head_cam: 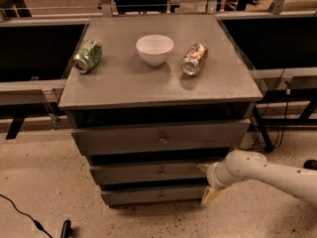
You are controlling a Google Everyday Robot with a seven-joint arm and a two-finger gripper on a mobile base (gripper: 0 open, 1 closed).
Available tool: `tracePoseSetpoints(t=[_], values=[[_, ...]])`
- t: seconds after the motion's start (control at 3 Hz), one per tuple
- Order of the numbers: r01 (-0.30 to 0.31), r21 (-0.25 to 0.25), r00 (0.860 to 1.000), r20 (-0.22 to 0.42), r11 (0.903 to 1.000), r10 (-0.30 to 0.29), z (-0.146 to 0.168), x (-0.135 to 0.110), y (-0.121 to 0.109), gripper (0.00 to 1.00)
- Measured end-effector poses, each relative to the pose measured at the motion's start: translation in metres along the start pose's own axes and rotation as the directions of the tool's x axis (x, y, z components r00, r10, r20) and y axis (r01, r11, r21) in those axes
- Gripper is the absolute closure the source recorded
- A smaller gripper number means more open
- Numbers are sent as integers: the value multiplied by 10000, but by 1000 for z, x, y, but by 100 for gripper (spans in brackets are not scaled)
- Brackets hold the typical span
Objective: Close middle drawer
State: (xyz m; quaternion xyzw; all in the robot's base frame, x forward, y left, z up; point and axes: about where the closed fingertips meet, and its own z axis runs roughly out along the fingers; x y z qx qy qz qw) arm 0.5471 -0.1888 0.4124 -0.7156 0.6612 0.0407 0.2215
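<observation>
A white bowl (154, 48) is set at upper centre on a grey tabletop (148, 86), flanked by a green can (87, 56) lying left and a brownish can (193, 59) lying right.
</observation>
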Motion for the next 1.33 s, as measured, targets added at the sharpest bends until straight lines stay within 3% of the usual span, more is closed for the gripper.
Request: tracePoseSetpoints(t=[0.33,0.67,1.33], values=[[152,365,9999,20,9992,-153,-10,1,-21,15],[221,448,9997,108,9988,-226,-17,-4,-18,0],[221,448,9997,108,9988,-226,-18,-7,-10,0]])
